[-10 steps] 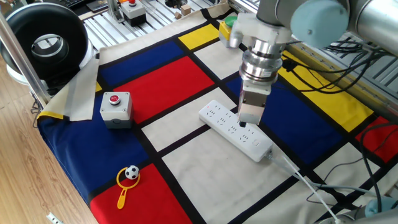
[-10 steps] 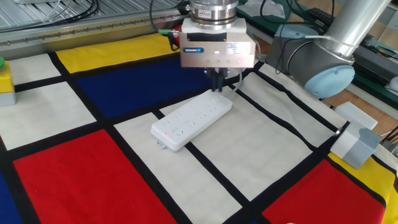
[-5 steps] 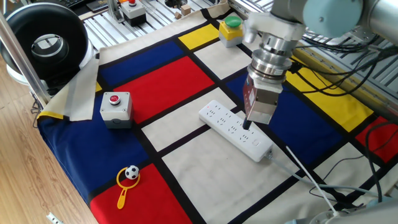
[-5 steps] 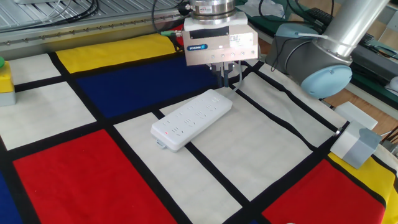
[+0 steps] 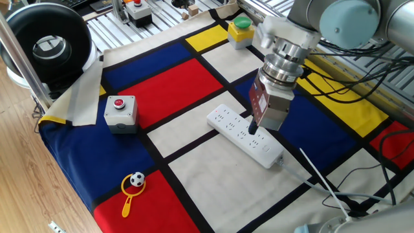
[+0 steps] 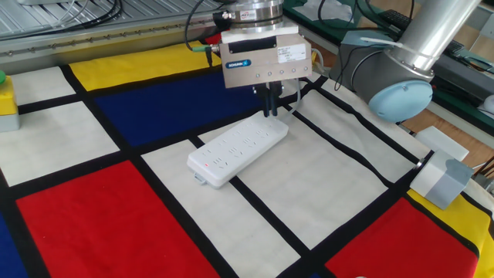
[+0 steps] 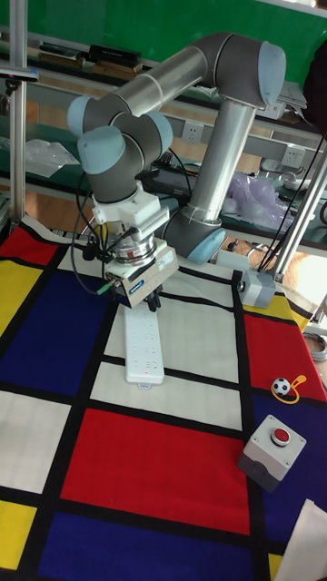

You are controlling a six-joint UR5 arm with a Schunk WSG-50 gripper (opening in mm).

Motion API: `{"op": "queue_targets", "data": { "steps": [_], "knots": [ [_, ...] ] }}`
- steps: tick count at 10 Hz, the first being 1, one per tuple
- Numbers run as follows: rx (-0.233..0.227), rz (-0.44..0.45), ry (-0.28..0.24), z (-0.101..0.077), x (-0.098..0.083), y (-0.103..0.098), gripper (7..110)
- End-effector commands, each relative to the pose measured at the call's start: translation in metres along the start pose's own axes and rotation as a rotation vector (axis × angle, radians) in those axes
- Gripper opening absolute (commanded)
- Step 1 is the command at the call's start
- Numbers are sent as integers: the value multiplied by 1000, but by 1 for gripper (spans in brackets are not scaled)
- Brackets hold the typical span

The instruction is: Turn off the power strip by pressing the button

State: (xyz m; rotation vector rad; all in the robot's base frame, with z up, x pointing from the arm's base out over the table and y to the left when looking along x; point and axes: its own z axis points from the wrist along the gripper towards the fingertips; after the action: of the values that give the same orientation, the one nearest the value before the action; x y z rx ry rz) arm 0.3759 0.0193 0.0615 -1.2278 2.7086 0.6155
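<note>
The white power strip (image 5: 242,134) (image 6: 235,148) (image 7: 141,349) lies flat on a white square of the checked cloth. Its white cable (image 5: 314,184) runs off to the right. The button (image 5: 266,150) is a faint outline near the cable end. My gripper (image 5: 252,130) (image 6: 269,113) (image 7: 149,305) points down at a slant over that end of the strip. Its dark fingers (image 6: 268,99) are shut together with nothing between them. The tips sit at the strip's far end, and I cannot tell whether they touch it.
A red button on a grey box (image 5: 120,110) stands left of the strip. A green button on a yellow box (image 5: 240,30) is at the back. A yellow toy with a small football (image 5: 133,186) lies near the front edge. A grey block (image 6: 442,179) sits at the cloth's corner.
The gripper swung slightly right over the strip, then came back left and twisted a little. The strip has not moved.
</note>
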Motion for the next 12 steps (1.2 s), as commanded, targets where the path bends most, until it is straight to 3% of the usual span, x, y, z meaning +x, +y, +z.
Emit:
{"op": "queue_targets", "data": {
  "steps": [1, 3, 5, 6, 7, 8, 10, 11, 12],
  "knots": [
    [7, -15, 44, 1, 13, -4, 7],
    [-18, -39, 23, 1, 8, 3, 7],
    [-57, -173, 111, -1, 31, 10, 7],
    [-74, -228, 133, -2, 37, 13, 7],
    [-79, -223, 112, -2, 32, 15, 7],
    [-75, -222, 110, -1, 31, 14, 7],
    [23, -264, 206, -5, 52, -14, 7],
    [23, -313, 198, -4, 49, -15, 7],
    [-41, -352, 155, -2, 42, 1, 7]
  ]
}}
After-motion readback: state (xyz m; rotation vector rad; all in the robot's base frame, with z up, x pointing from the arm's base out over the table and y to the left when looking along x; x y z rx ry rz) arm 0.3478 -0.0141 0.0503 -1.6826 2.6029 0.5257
